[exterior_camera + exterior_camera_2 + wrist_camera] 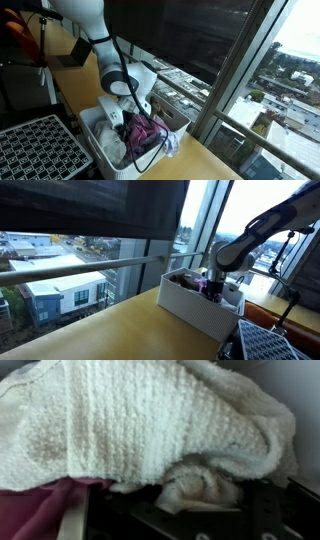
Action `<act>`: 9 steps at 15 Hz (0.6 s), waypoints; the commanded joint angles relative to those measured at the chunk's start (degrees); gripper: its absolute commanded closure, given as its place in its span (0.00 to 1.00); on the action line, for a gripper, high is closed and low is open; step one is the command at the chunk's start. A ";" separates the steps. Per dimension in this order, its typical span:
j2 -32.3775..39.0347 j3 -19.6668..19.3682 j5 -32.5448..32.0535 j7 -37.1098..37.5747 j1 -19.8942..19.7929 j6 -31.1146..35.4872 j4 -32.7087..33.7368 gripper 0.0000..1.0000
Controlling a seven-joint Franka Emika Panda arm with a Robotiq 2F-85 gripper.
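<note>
My gripper (130, 118) reaches down into a white bin (92, 128) that holds crumpled cloths, seen in both exterior views. A maroon cloth (142, 128) lies right beside the fingers, with a white towel (112, 148) next to it. In the wrist view the white towel (130, 420) fills most of the picture, and the maroon cloth (40, 510) shows at the lower left. The gripper (200, 510) is dark and blurred at the bottom edge. Its jaws stand apart, with a bunched fold of the towel (195, 485) lying between them. The fingertips are buried in the cloth.
A black grid tray (35, 150) sits off the edge of the wooden table (100, 330), just beside the bin (190, 305). A large window with a metal rail (90, 268) and a slanted frame post (235, 70) runs close behind the bin.
</note>
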 commanded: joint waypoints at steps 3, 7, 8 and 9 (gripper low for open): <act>-7.28 1.79 -0.36 0.27 -0.50 2.84 -8.67 0.72; -16.38 3.90 1.28 1.48 1.04 1.29 -13.65 0.99; -19.58 4.46 1.71 2.04 1.59 0.42 -14.68 1.00; -22.89 4.80 1.79 2.89 2.26 -0.36 -15.44 1.00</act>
